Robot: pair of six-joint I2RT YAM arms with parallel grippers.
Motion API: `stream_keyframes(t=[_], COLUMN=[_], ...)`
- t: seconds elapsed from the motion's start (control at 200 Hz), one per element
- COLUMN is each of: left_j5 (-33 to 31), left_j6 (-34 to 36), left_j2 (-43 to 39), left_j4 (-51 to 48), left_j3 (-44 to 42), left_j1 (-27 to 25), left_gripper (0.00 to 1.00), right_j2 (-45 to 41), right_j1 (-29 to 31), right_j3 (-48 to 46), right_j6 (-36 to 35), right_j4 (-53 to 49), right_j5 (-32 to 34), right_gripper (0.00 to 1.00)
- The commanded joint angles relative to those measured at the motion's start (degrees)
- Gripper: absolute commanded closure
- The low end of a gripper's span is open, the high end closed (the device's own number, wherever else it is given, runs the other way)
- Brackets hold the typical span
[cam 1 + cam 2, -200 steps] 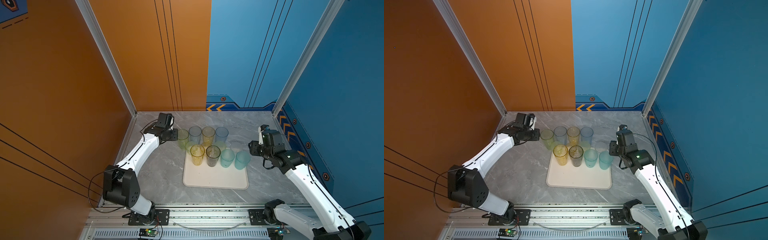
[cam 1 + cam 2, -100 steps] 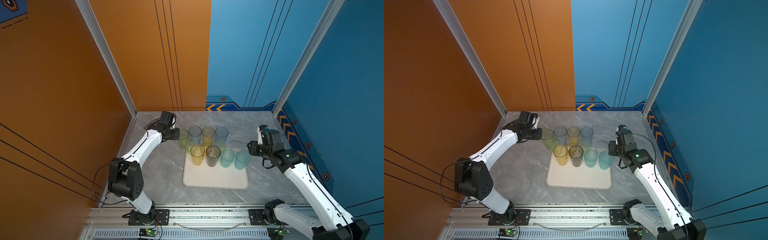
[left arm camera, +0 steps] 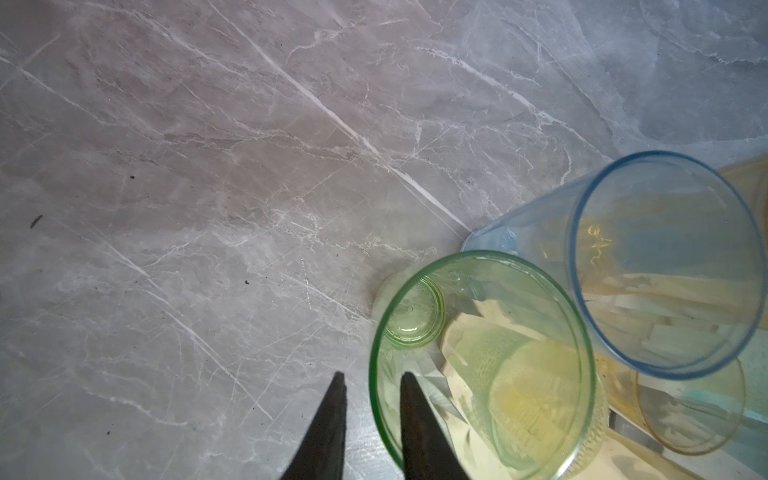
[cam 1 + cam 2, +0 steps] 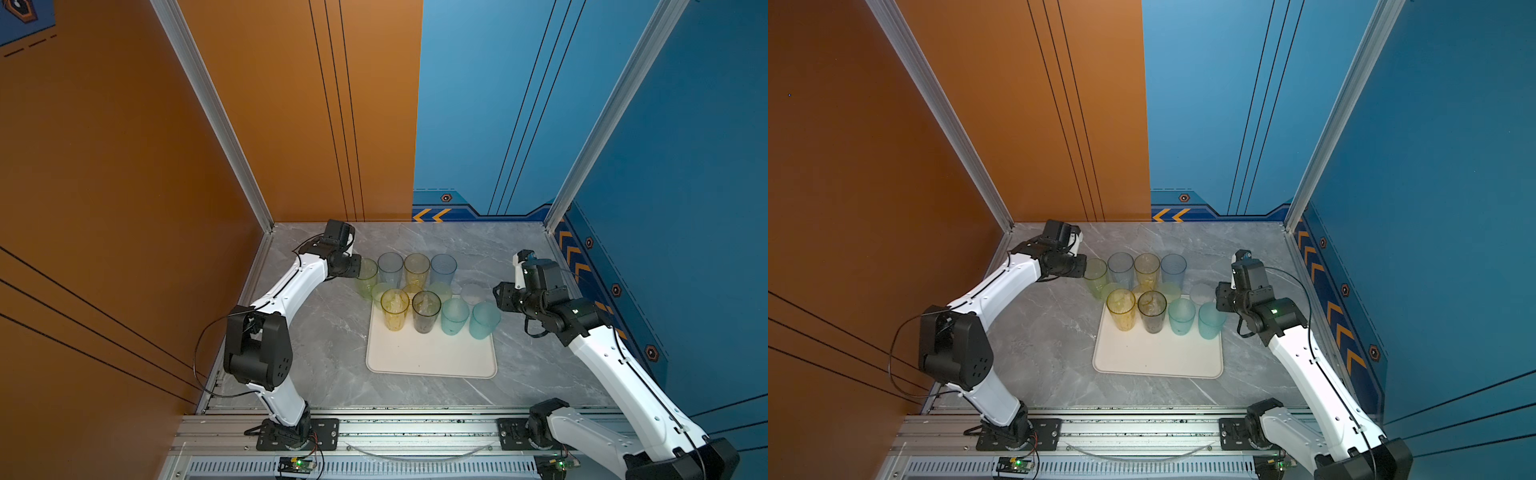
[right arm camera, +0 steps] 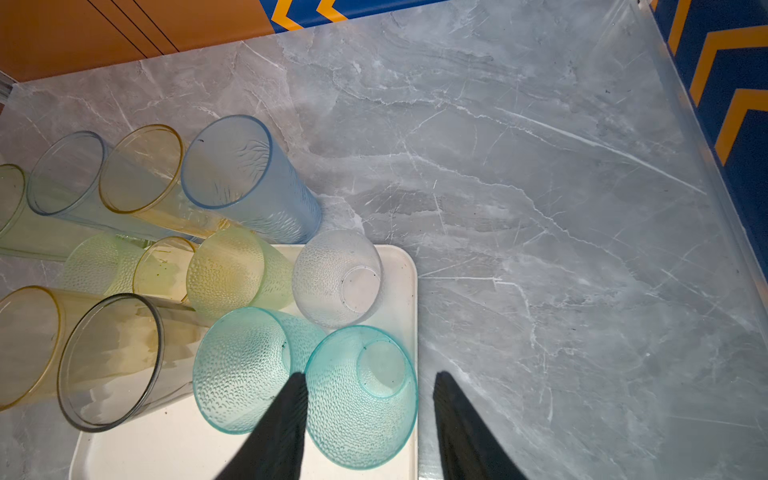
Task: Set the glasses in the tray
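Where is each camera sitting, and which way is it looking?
Top views: high above the front rail, looking down at tray and glasses; both arms show.
Left wrist: on that arm, looking down past the left gripper at a green glass.
Right wrist: likewise, past the right gripper at a teal glass on the tray.
Shared: both top views show that green glass too.

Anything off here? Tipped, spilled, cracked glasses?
Nothing stands out. The tumblers all stand upright, some on the tray, others on the table beyond it; no spill or breakage shows. The rightmost teal tumbler sits near the tray's rim, but inside.
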Motion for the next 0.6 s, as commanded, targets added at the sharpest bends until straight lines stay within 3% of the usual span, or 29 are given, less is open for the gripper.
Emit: stream_keyframes(t=[0.0, 0.596], left_j5=[0.4, -0.9], left_j6=[1.3, 3.3], left_j2=[1.5, 5.9], left_j4=[-1.8, -5.3], left_j3=[2.1, 6.4], left_j1=[0.3, -0.5], left_gripper=[0.76, 0.88], right_j2=[-0.1, 0.7], right_j1=[-0.2, -0.2], right_j3=[-0.7, -0.8], right_j6=[0.6, 0.5], right_j4=[0.5, 0.8], right_j5=[-0.6, -0.8], right_gripper=[0.51, 0.51])
